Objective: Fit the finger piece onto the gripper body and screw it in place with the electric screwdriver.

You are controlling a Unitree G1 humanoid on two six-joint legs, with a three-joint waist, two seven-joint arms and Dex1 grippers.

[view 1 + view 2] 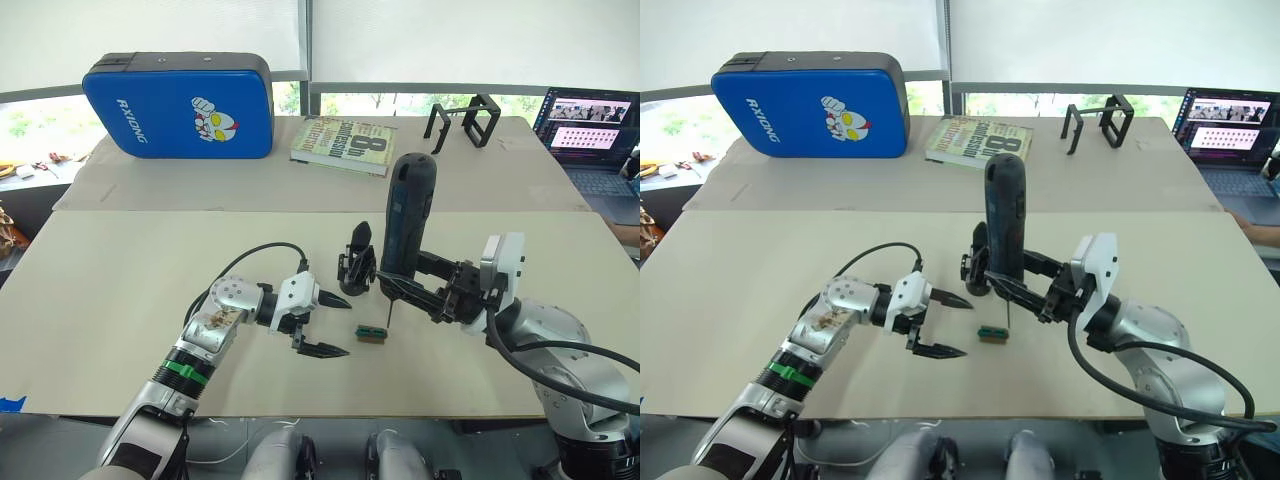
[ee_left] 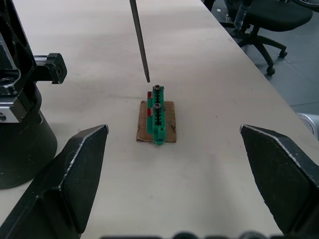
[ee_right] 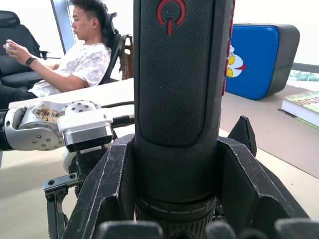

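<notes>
My right gripper (image 1: 398,278) is shut on the electric screwdriver (image 1: 410,215), a thick dark cylinder held upright. Its thin bit (image 2: 140,42) points down and ends just above the far end of a small green block (image 2: 157,115). The gripper body (image 1: 357,262) stands on the table right beside the screwdriver, one pointed finger sticking up. My left gripper (image 1: 338,324) hovers low over the table to the left of the block, open wide with nothing between its fingers (image 2: 75,174). The finger piece as a loose part is out of view.
At the back lie a blue case (image 1: 180,105), a book (image 1: 345,143) and a black wire-frame stand (image 1: 465,122). A laptop (image 1: 590,125) sits at the far right. A person (image 3: 84,59) sits beyond the table in the right wrist view.
</notes>
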